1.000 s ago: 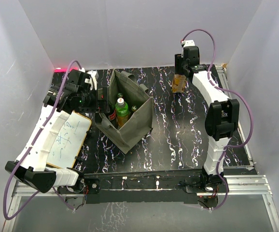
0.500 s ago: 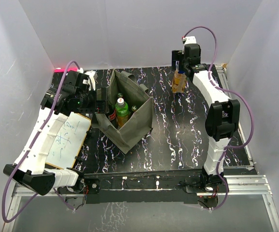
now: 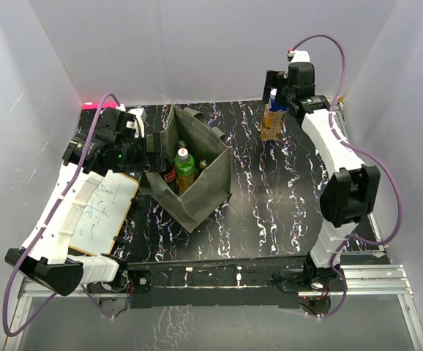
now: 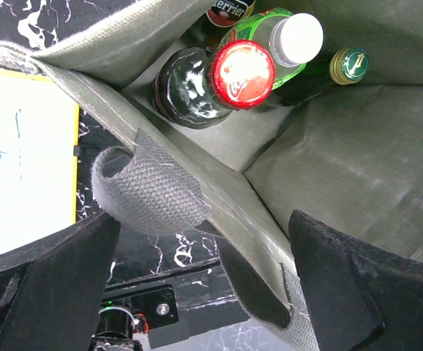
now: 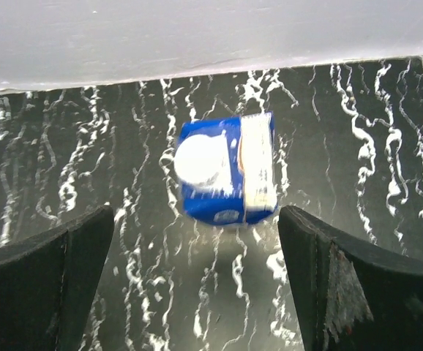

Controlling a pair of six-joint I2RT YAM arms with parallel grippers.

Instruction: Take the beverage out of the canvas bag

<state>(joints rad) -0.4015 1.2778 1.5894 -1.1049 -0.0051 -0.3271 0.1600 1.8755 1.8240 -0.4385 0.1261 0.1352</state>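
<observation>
Black marbled tabletop [image 3: 270,212]. The canvas bag [image 3: 204,183] stands open left of centre, with a whiteboard [image 3: 109,201] lying just beside it under the left arm. We read the step as the release. One beverage, a blue-topped carton [image 5: 226,168], is out of the bag and stands upright on its own at the far right of the tabletop, well apart from the bag. The right tool [image 5: 194,227] hangs directly over the carton with its fingers spread wide, touching nothing. The left tool [image 4: 204,219] is spread too and straddles the bag's near wall and a strap handle [image 4: 142,194]. One finger is inside, one outside, and it pinches nothing. Left in the bag are a red-capped dark bottle [image 4: 219,80], a white-capped green bottle [image 4: 288,36], a Perrier bottle and a small green-capped bottle [image 4: 347,66], upright and packed into one corner. Next move, as we judge it: lift the right arm straight clear so no finger clips the carton, then bring it over the bag mouth. If the left tool is meant to steady the bag, it must first close on the wall. Against a second ago, the right tool was down around the carton's top. Now its wrist has risen above the carton and its elbow has swung out to the right. The bag and left arm have barely shifted.
</observation>
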